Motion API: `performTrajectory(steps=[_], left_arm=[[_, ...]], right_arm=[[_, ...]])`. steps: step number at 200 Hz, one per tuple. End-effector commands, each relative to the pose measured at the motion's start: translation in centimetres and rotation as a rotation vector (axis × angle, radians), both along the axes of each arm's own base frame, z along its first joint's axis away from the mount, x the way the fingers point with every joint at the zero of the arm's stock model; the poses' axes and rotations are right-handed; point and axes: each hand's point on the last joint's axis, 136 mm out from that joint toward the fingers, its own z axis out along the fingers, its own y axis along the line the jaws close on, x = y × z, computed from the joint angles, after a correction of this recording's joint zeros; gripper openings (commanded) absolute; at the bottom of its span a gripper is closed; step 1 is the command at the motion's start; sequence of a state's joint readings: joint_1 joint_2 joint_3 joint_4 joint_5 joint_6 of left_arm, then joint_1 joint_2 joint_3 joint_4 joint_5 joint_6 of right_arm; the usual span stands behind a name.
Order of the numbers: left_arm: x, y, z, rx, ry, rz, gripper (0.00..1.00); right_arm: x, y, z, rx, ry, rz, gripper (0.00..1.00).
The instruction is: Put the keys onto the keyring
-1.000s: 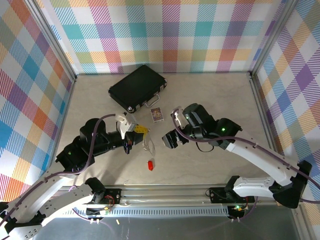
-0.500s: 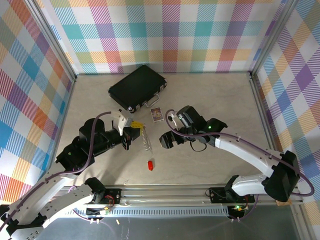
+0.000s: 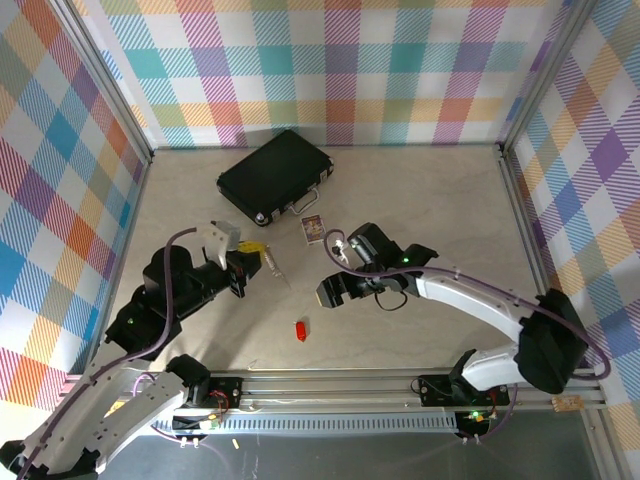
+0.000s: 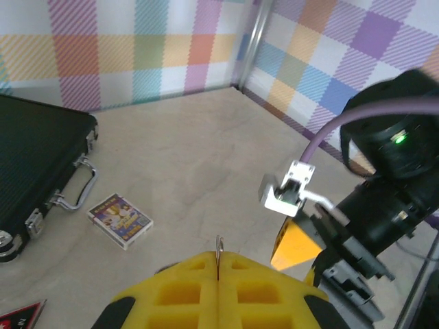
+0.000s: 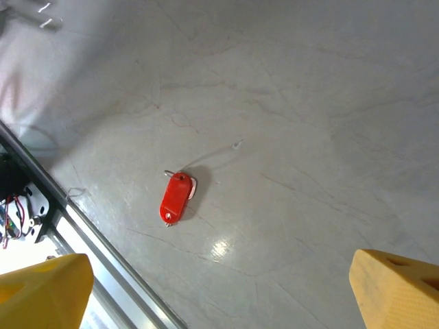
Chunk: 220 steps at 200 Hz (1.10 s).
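The red key [image 3: 300, 329] is lying flat, well in front of the black case [image 3: 275, 175]. The wide-open right gripper [image 3: 330, 291] should be straddling its narrow width; the left gripper [image 4: 218, 288] is pinching the ring [image 4: 218, 257].

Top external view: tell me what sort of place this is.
Probably a robot lab test cell: plaid backdrop walls on metal frame posts, two arms bolted to a rail, props like a black case staged on the table.
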<state>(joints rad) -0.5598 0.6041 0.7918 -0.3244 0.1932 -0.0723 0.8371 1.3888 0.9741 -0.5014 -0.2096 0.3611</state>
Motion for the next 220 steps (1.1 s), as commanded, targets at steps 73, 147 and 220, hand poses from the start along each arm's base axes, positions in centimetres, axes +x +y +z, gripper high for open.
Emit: performTrajectory(steps=[73,147,220], left_arm=[[-2.6,-1.0,1.4,-0.099,0.024,-0.14,0.0],[-4.1,-1.0,2.5,-0.094,0.041,-0.187,0.0],[-4.4,-0.9,2.9,-0.049,0.063,-0.197,0.0]], right_arm=[[-2.9,5.7,-2.6,0.126,-0.022,0.378,0.85],[-3.0,7.5,-4.7,0.159,-0.103,0.601,0.78],[-2.3,8.9,-7.1,0.168,-0.156,0.7,0.75]])
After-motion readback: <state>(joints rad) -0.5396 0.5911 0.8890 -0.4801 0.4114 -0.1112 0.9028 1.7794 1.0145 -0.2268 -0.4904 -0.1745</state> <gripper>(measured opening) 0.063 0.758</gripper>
